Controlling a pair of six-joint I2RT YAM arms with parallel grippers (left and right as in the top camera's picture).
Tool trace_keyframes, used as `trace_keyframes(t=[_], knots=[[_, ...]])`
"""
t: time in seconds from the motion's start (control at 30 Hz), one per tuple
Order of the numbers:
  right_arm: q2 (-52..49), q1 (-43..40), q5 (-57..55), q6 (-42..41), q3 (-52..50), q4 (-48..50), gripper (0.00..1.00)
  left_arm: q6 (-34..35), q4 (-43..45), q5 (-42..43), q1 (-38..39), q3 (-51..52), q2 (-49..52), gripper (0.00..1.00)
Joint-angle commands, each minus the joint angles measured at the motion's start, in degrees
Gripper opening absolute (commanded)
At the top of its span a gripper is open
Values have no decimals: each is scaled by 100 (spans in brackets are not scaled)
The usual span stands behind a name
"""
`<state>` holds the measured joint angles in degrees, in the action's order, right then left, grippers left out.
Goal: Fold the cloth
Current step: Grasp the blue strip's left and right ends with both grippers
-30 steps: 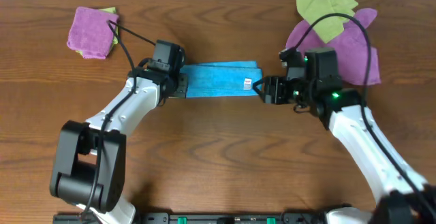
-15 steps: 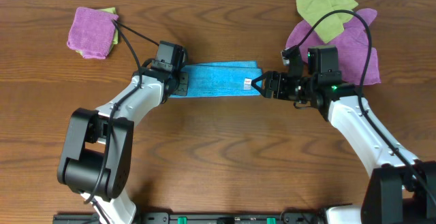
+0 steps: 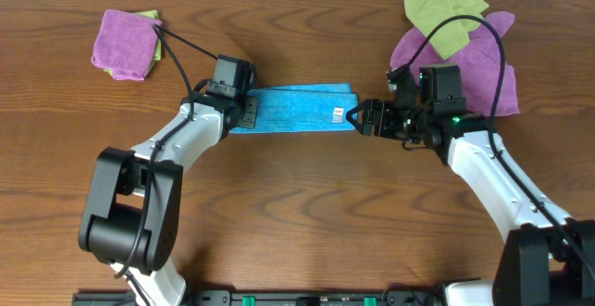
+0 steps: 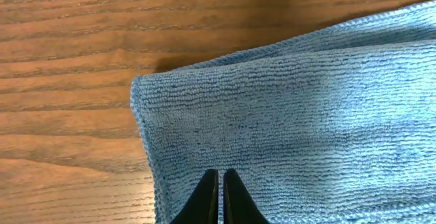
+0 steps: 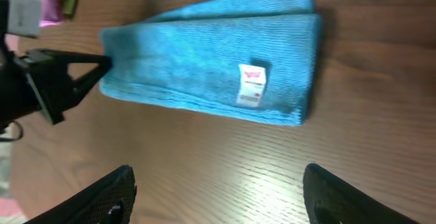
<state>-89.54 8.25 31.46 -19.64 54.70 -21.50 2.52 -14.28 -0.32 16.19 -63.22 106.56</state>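
Note:
The sky-blue cloth (image 3: pixel 297 109) lies on the wooden table folded into a long flat strip, its small white tag (image 3: pixel 337 113) near the right end. My left gripper (image 3: pixel 247 113) is shut, its tips resting over the cloth's left end (image 4: pixel 293 115). The closed tips show in the left wrist view (image 4: pixel 219 174). My right gripper (image 3: pixel 355 116) is open and empty, just off the cloth's right end and above bare wood (image 5: pixel 218 176). The right wrist view shows the whole strip (image 5: pixel 191 67) and the tag (image 5: pixel 251 84).
A folded purple cloth (image 3: pixel 125 44) with a yellow-green one under it (image 3: pixel 151 16) lies at the back left. A larger purple cloth (image 3: pixel 479 64) with a yellow-green cloth (image 3: pixel 444 13) on it lies at the back right, behind my right arm.
My right gripper has moved slightly down. My left gripper has stayed over the left end. The cloth has not moved.

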Motion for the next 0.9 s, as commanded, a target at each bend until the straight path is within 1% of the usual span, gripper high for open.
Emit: trace_keyframes(t=[0.0,0.17,0.27,0.33,0.63,0.87], knots=[[-131,-46,-214,245,-9,17,82,-103,4,-157,-35,11,199,6],[-566,-61,-192,247,-9,304,86,-76,0,-162,-85,11,284,6],[-914,-149,328,129,-9,704,86,-76,28,-203,-87,7,284,6],[-1008,-188,466,76,-9,837,86,-7,63,-271,-90,4,282,6],[-1029,-197,420,87,-9,933,87,68,92,-354,-90,-31,275,6],[-1399,-232,470,79,-9,1121,88,138,125,-507,-92,-31,284,6]])
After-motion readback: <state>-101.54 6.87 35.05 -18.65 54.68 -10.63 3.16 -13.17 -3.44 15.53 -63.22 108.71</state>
